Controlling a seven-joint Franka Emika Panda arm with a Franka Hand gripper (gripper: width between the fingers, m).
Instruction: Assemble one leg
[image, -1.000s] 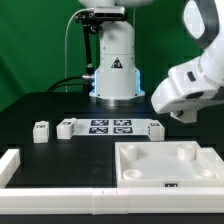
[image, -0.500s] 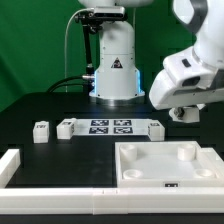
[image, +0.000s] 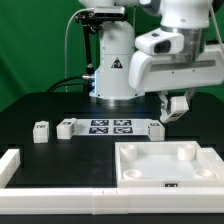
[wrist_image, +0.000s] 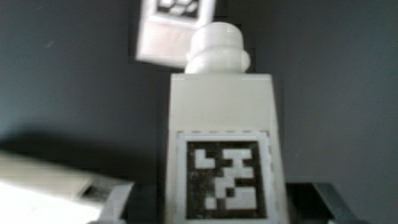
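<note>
The end effector (image: 176, 108) is clamped on the leg (wrist_image: 221, 120) and holds it above the counter (image: 30, 105), near the marker board (image: 110, 126).

Wrist view: dim, with a bluish-grey cast and soft focus throughout. The leg (wrist_image: 222, 120) sits close to the lens and its tag (wrist_image: 222, 176) has smeared edges. The white part (wrist_image: 169, 35) beyond the leg is blurrier still, and the counter (wrist_image: 329, 60) around the leg is murky and grainy. Exterior view: bright, even, coarse in detail. Top faces are lightest, so light falls from above. The white tabletop (image: 150, 178) in front of the leg is near blown-out, with soft grey shadows in its recesses. The black counter shows no glare.
</note>
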